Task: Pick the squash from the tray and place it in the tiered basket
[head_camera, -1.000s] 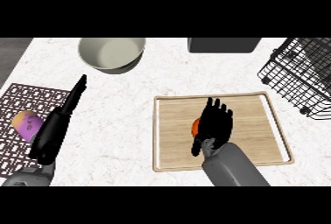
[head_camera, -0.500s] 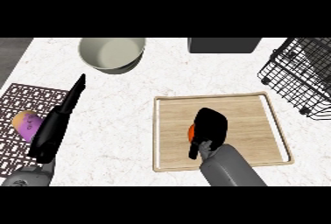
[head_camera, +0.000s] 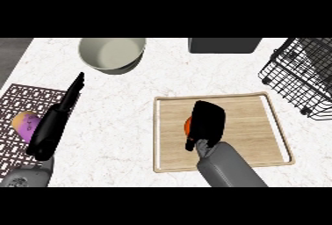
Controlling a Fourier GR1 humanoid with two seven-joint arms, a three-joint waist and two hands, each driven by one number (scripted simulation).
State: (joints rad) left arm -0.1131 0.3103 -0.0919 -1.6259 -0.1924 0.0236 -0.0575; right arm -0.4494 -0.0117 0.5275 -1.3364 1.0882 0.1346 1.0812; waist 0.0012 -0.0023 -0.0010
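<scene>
Down on the wooden tray, from the head view, the right robot hand sits over the middle-left of the board, its grey forearm coming in from the lower edge. Its fingers are curled downward and bunched together, wrapped round the squash. The squash is almost wholly hidden under that black hand, and only a narrow sliver peeks out along the hand's left side. What shows is bright orange and smooth, with a rounded edge; its full shape cannot be made out. Whether it rests on the wood or hangs just off it, I cannot tell.

The tiered basket, made of black wire, stands at the upper right of the tabletop. It is beside the tray's far right corner and well apart from the squash.

Over on the left, the left robot hand rests with its fingers straight and pressed together, seen edge-on and pointing away. It lies by the right edge of a patterned mat. A purple and tan item lies on that mat, just beside the hand. A pale round bowl stands at the far side, and a dark box is to its right.
</scene>
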